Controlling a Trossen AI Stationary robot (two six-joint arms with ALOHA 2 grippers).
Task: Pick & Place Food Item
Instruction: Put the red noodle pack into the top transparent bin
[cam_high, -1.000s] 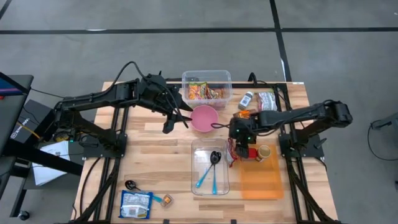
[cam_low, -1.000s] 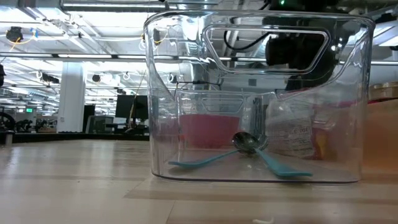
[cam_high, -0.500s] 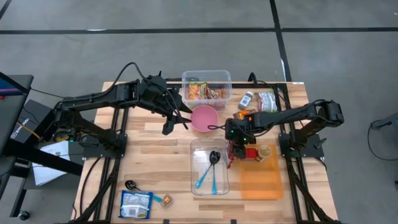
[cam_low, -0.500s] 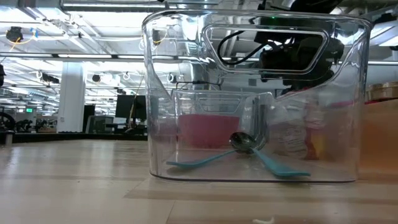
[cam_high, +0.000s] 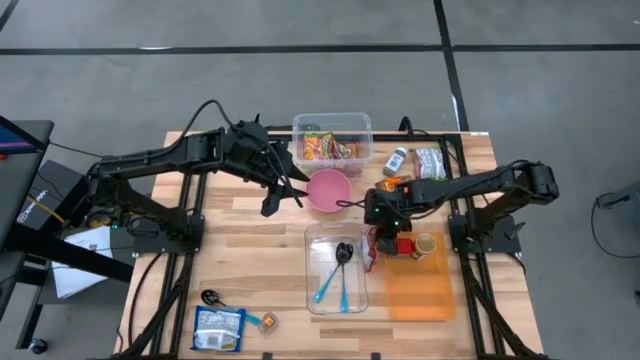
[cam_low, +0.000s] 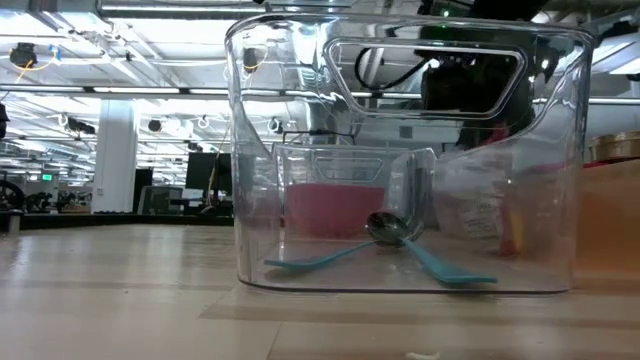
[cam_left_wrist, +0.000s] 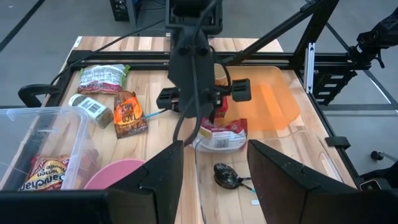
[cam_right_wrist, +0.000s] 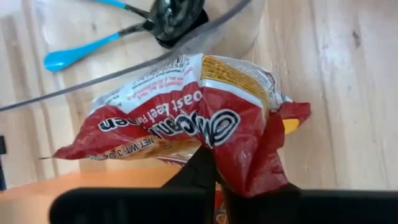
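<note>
Right pincer (cam_right_wrist: 214, 168) is clenched on one end of the red noodle packet (cam_right_wrist: 186, 118), which hangs at the rim of the clear bin (cam_high: 337, 268), likely for dropping in; left pincer (cam_left_wrist: 211, 168) waits released near the pink bowl (cam_high: 328, 189).

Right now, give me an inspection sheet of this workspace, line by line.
Surface: wooden table, orange mat at right.
Job's things: red ramen packet pinched in the right gripper, beside the clear bin holding spoons.
Clutter: pink bowl, snack tub, jar, pouches, blue packet.
Grippers: left gripper open, hovering beside the pink bowl.
Cables: black leads run along both arms.
Surroundings: grey floor, open hall behind; no people seen.
</note>
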